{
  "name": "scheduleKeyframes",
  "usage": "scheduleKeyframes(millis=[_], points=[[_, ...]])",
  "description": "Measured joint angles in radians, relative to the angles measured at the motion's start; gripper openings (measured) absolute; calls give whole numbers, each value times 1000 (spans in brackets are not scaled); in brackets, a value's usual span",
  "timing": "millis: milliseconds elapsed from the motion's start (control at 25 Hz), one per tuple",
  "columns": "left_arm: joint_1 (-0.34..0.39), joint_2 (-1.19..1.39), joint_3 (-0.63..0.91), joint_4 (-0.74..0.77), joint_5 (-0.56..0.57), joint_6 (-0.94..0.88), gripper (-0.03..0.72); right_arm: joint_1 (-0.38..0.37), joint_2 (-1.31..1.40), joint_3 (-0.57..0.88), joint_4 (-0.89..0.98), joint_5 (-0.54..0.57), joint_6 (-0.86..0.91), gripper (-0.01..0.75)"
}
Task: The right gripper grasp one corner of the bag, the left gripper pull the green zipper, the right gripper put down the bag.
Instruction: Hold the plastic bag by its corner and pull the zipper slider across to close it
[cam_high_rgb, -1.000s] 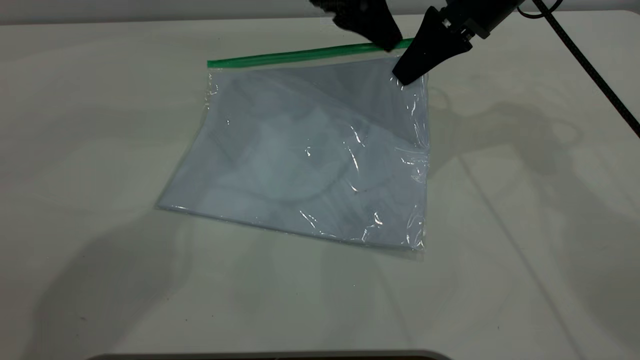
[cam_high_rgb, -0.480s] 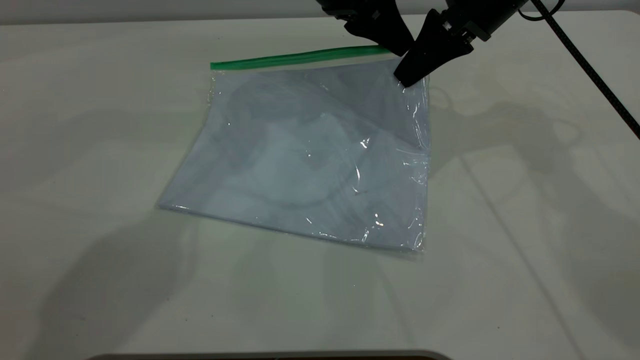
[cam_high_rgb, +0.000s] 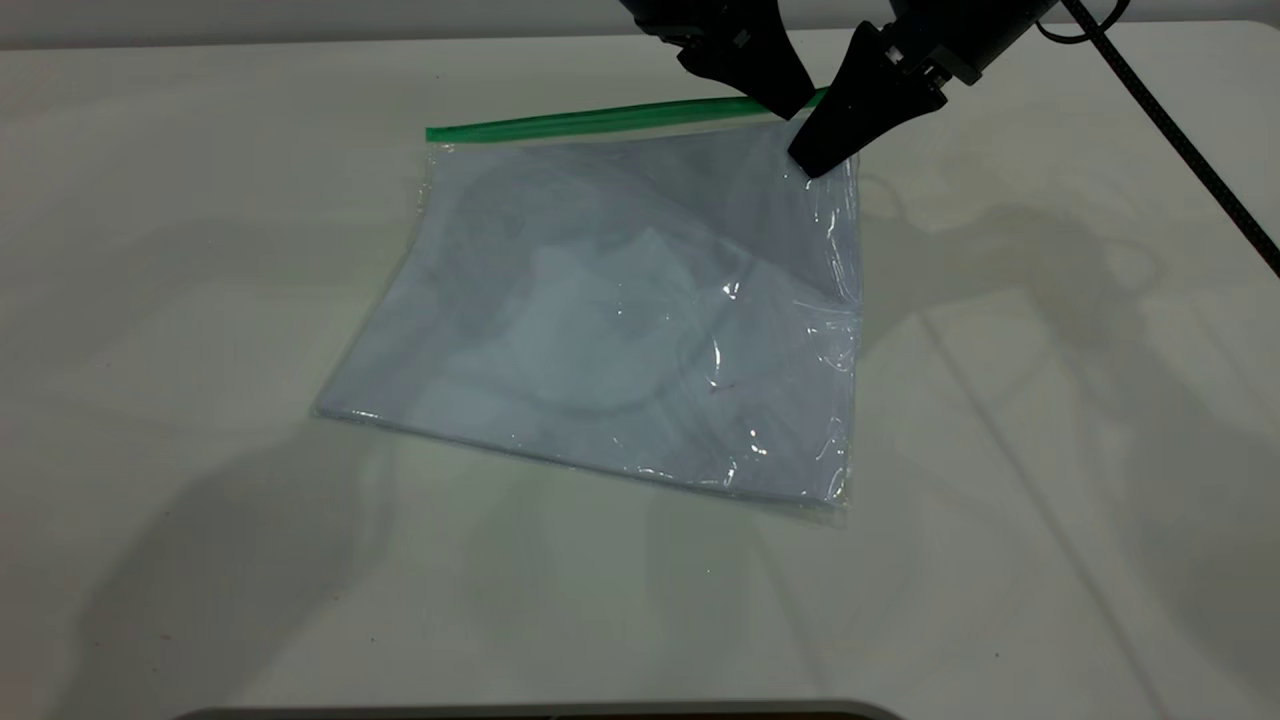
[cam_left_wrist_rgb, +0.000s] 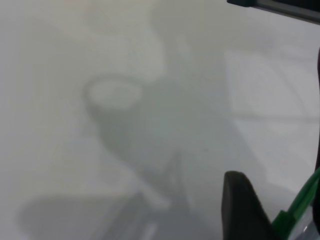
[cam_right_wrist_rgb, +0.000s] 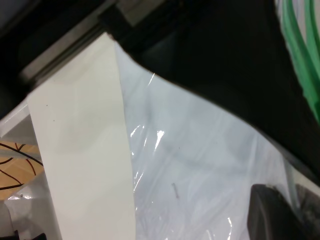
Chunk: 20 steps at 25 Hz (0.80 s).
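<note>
The bag, clear plastic over white paper, lies on the white table. The green zipper runs along its far edge. My right gripper, the claw with the cable, is shut on the bag's far right corner. In the right wrist view the film passes between the right gripper's two tips. My left gripper comes down from the far side onto the zipper's right end, close beside the right gripper. In the left wrist view the green zipper and its slider tab lie right against it.
A thick black cable slants down the table's right side from the right arm. A dark rounded edge lines the near side of the table. Bare table surrounds the bag to the left, front and right.
The left gripper has moved a little right and down onto the zipper's right end. The bag's far left corner has slid slightly right. The right gripper has kept its hold.
</note>
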Motion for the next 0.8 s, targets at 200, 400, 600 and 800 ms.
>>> scheduleKeyframes(millis=[200, 400, 600, 800], points=[[0, 0, 0, 3, 5, 0, 287, 0, 0, 0, 0, 0, 0, 34], [0, 0, 0, 14, 5, 0, 160, 0, 0, 0, -1, 0, 0, 34], [0, 0, 0, 21, 6, 0, 106, 0, 0, 0, -1, 0, 0, 34], [0, 0, 0, 22, 7, 8, 79, 0, 0, 0, -1, 0, 1, 34]])
